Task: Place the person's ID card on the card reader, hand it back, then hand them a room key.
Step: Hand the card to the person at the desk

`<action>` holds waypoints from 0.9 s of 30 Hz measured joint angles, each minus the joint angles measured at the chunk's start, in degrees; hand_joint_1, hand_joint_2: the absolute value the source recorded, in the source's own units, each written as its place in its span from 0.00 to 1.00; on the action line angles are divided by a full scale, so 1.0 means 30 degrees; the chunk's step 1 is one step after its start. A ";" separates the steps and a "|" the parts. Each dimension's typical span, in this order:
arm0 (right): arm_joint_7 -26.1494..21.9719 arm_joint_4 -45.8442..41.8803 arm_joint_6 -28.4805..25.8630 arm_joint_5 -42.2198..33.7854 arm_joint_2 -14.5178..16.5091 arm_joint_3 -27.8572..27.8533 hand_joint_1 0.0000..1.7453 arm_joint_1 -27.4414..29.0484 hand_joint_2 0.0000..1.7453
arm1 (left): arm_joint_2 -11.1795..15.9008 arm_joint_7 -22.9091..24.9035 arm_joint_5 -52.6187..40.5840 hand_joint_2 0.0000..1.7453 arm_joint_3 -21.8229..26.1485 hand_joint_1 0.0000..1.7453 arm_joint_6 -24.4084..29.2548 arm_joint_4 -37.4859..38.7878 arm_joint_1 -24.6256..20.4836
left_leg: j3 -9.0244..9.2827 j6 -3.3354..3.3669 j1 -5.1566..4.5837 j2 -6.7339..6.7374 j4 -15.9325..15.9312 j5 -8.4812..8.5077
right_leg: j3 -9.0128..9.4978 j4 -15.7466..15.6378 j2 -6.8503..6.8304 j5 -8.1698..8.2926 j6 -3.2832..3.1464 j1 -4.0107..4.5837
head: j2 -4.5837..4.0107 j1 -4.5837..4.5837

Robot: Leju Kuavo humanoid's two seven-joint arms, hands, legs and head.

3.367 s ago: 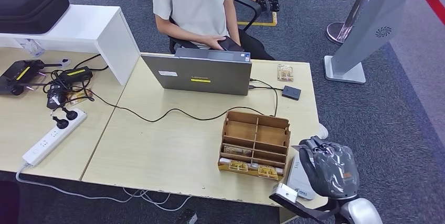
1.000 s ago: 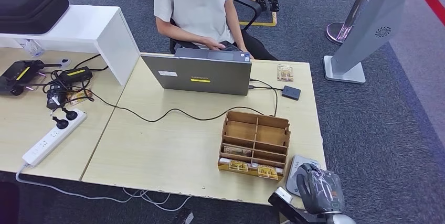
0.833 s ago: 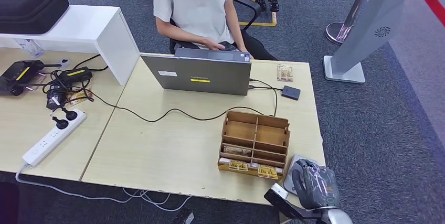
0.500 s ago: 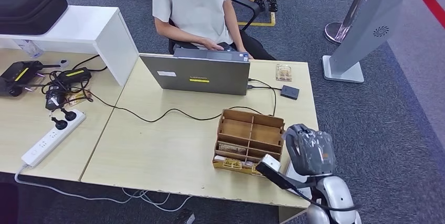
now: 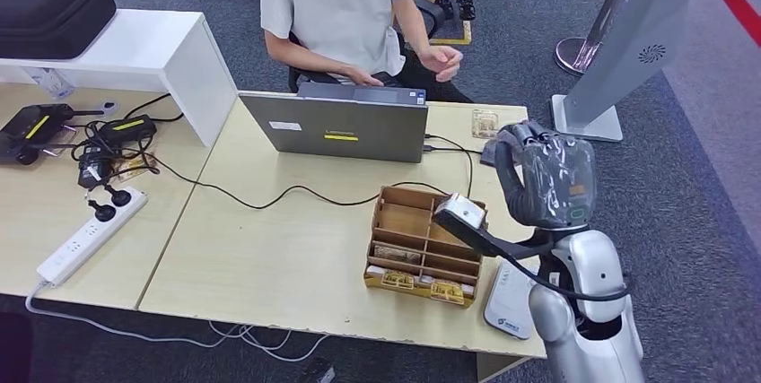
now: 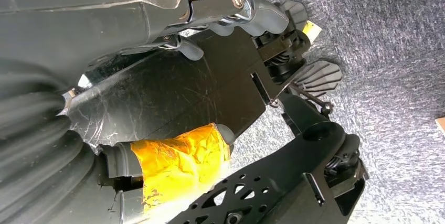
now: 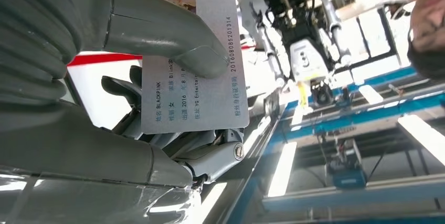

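My right hand [image 5: 547, 177] is raised above the table's right side, its back toward me, facing the seated person [image 5: 334, 6]. In the right wrist view the thumb [image 7: 173, 43] pins the white ID card [image 7: 195, 61] against the fingers of that hand [image 7: 78, 108]. The person holds a hand [image 5: 441, 61] up beyond the laptop, apart from mine. The grey card reader [image 5: 508, 303] lies bare at the table's front right corner. A wooden divider box [image 5: 424, 247] with key cards in its front slots stands beside it. My left hand [image 6: 131, 19] hangs low over the carpet, holding nothing.
An open laptop [image 5: 336, 126] stands between me and the person, with a black cable [image 5: 296, 193] trailing across the table. A small card [image 5: 485, 123] lies at the far right edge. A power strip [image 5: 83, 235] and chargers occupy the left table. A grey stand [image 5: 619, 51] rises at the right.
My right hand has lifted from the card reader at the front edge and swung up toward the person, leaving the reader uncovered. The person has raised a hand from the laptop.
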 joint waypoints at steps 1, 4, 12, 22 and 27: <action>0.0374 0.0029 0.0336 0.0075 0.0002 0.0180 1.00 -0.0697 1.00 | 0.0005 0.0000 -0.0027 1.00 -0.0071 0.00 -0.0009 0.0000 -0.0026 | -0.0003 -0.0002 0.0000 0.0010 0.0000 0.0003 | -0.0005 0.0001 0.0009 0.0009 -0.0009 -0.0001 | 0.0000 -0.0002; 0.1377 0.0624 0.1605 0.0622 0.0167 0.0765 1.00 -0.3242 1.00 | 0.0029 -0.0002 -0.0266 1.00 -0.0379 0.00 -0.0082 0.0000 -0.0129 | -0.0005 -0.0015 0.0000 0.0016 0.0001 0.0030 | -0.0013 0.0003 0.0020 0.0035 -0.0017 0.0000 | 0.0000 0.0000; 0.4071 0.7860 0.3102 0.1604 0.2568 0.1151 1.00 -1.0198 1.00 | 0.0071 0.0213 -0.0867 1.00 -0.1643 0.00 -0.0477 0.0000 -0.0483 | -0.0013 -0.0070 0.0005 0.0005 0.0000 0.0125 | -0.0058 0.0031 0.0015 0.0093 -0.0044 0.0005 | 0.0000 -0.0002; 0.6210 1.5378 0.2886 0.2346 0.4069 -0.0455 1.00 -1.3589 1.00 | -0.0412 0.0963 -0.0688 1.00 -0.2342 0.00 0.0808 0.0044 -0.0887 | -0.0032 -0.0077 0.0003 -0.0031 0.0003 0.0137 | -0.0062 0.0022 -0.0012 0.0101 -0.0038 0.0005 | 0.0000 0.0005; 0.5521 1.6550 0.2711 0.2670 0.4246 -0.1183 0.75 -1.3605 1.00 | -0.0849 0.1176 -0.0681 1.00 -0.2728 0.00 0.1087 0.0067 -0.0920 | -0.0064 -0.0075 0.0000 -0.0031 0.0006 0.0136 | -0.0091 0.0015 -0.0011 0.0108 -0.0028 0.0004 | 0.0000 0.0005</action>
